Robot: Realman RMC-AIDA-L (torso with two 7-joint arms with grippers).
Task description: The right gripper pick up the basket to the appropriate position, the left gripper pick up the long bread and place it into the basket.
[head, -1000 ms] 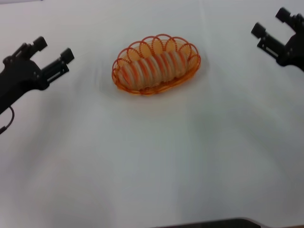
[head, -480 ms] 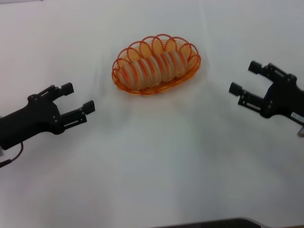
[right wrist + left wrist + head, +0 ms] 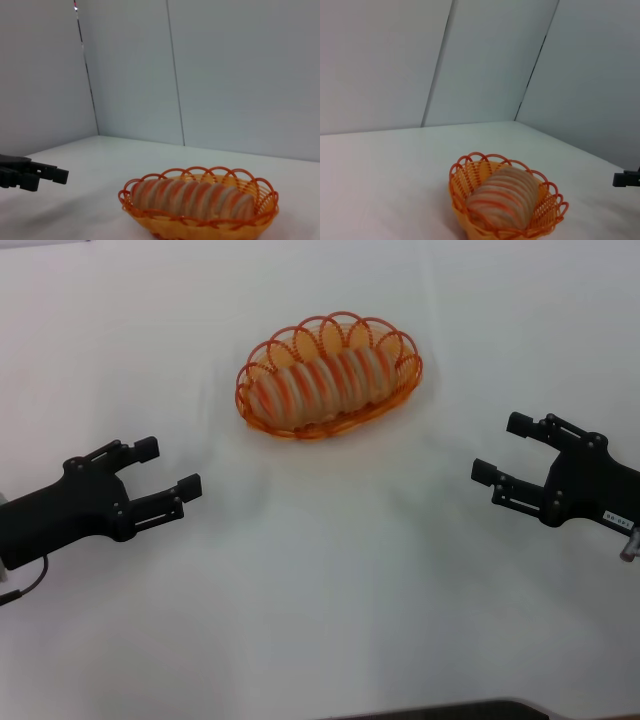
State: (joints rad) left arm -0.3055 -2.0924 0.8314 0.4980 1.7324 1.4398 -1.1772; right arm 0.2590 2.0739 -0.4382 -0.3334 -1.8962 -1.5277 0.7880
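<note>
The orange wire basket [image 3: 405, 383] stands on the white table at the middle back. The long bread [image 3: 322, 385] lies inside it, pale tan with orange stripes. Both also show in the left wrist view, basket [image 3: 461, 174] and bread [image 3: 504, 196], and in the right wrist view, basket [image 3: 260, 212] and bread [image 3: 192, 198]. My left gripper [image 3: 168, 471] is open and empty, to the front left of the basket. My right gripper [image 3: 497, 454], with a white label on the arm, is open and empty, to the front right of the basket.
The white table [image 3: 320, 580] stretches between the two arms. Grey wall panels [image 3: 225, 75] stand behind the table. The left gripper's fingers [image 3: 35, 176] show far off in the right wrist view. A dark edge [image 3: 450, 710] runs along the front.
Both grippers have come down and in from the table's far sides to the front of the basket, then settled slightly lower. The basket and bread have not moved.
</note>
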